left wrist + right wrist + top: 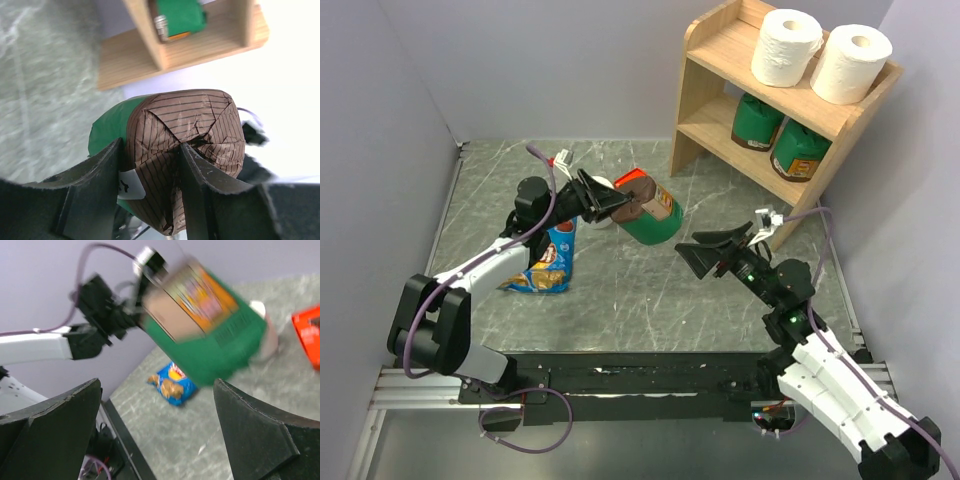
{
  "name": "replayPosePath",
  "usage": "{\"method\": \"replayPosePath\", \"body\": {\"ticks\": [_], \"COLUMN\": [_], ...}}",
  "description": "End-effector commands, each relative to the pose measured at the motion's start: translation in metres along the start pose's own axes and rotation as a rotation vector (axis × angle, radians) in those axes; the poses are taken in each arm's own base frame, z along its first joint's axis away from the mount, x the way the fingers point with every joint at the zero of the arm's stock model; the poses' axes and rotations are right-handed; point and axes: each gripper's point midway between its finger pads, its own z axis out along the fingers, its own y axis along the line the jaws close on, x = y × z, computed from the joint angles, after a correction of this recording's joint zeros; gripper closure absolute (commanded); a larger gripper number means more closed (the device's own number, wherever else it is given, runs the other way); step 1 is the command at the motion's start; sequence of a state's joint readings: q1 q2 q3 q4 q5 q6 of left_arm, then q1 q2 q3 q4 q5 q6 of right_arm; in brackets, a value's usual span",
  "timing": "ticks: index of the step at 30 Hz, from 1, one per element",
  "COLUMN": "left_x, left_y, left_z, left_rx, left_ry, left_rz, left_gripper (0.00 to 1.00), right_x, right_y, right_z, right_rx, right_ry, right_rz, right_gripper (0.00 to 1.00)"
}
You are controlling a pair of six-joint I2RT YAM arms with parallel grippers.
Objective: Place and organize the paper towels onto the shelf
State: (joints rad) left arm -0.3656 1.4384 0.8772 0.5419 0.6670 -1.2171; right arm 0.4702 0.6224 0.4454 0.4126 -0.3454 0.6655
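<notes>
Left gripper (625, 205): clamped on green canister (660, 222) | Right gripper (710, 252): jaws wide, empty | Two paper towels (787, 47): upright on shelf (720, 45) top tier, well apart from both grippers

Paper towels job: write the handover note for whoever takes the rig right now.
Left gripper: shut on a green canister, held tilted off the table by its brown end.
Right gripper: open, empty, facing the canister.
Done: two rolls upright on the shelf, top tier.
Left: a white thing on the table, half hidden behind the canister, looks like the third roll. Probably pass the canister to the right gripper, then shelve it beside the others.
</notes>
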Motion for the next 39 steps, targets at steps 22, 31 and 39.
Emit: {"method": "replayPosePath", "body": {"ticks": [22,31,39], "left_x": [0.026,0.050,0.056], "left_y": [-0.081,-0.070,-0.060], "left_z": [0.007,0.020,0.024], "left_rx": [0.302,0.322,0.303], "left_ry": [0.057,0.115,0.122], "left_rz": [-0.002,-0.033,-0.014], "left_gripper": [0.50,0.46,0.38], "right_x": [-0.026,-0.024,-0.029], "right_y": [0.035,0.047,0.051], "right_z": [0.016,0.015,0.008], "right_rx": [-0.274,-0.352,-0.360], "right_ry": [-0.099,-0.075,-0.116], "right_rz": [0.062,0.047,0.030], "right_gripper": [0.02,0.15,0.48]}}
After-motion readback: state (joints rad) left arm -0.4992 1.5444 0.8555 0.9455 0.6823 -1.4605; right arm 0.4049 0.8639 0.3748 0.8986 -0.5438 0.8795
